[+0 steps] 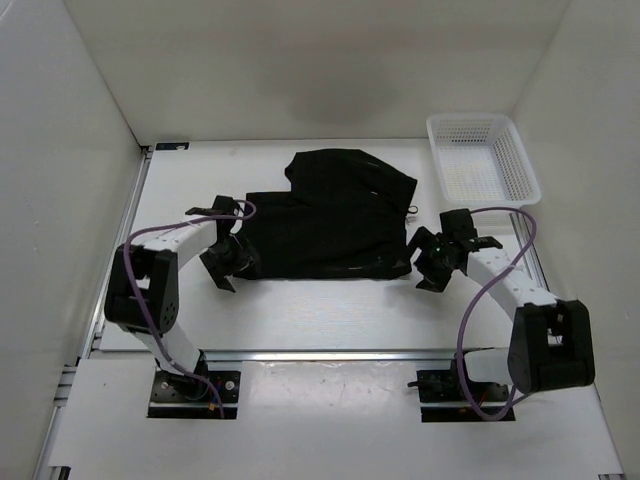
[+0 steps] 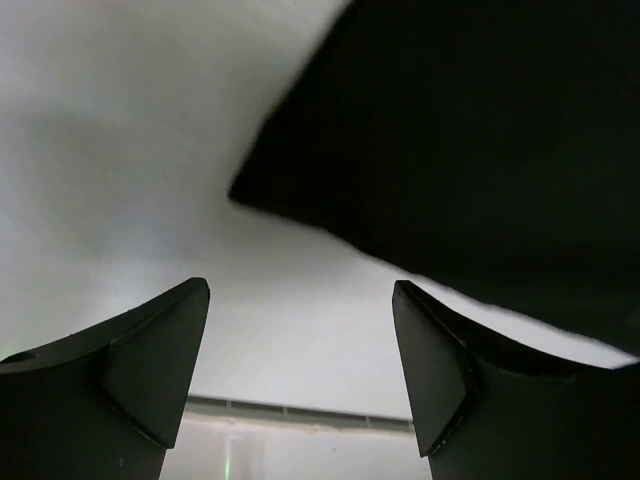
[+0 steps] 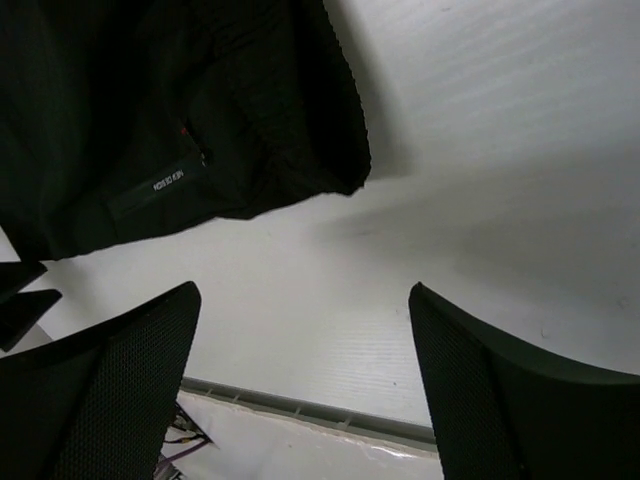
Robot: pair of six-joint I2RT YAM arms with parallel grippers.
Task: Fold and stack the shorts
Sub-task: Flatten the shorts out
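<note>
On the left of the white table (image 1: 330, 310), the left arm, white and black with a purple cable (image 1: 150, 234) looped along it, bends inward. The left gripper (image 1: 224, 268), a black two-finger tool, sits low just beside the left edge of the shorts (image 1: 330, 225). In the left wrist view the left gripper (image 2: 300, 350) has its fingers (image 2: 150, 370) spread wide with only bare table between them. A corner of the shorts (image 2: 480, 150) lies ahead and to the right, apart from both fingers.

The shorts are black, soft and thin-fabric, and lie in the middle of the table. A flat, roughly rectangular part is nearest the arms, and a more rumpled part lies behind it towards the back wall. I cannot tell whether this is one garment or two.

To the right, the right gripper (image 1: 430, 270), also black with two fingers, sits just off the right edge of the shorts. In the right wrist view the right gripper (image 3: 300, 350) is likewise spread and holds nothing. The shorts (image 3: 150, 110) fill the upper left, with a small black label (image 3: 170, 180) bearing pale lettering too small to read. A grey metal rail (image 3: 310, 415) crosses below the fingers.

At the far right corner stands a white plastic mesh basket (image 1: 483, 155), near the shorts but not touching them.
</note>
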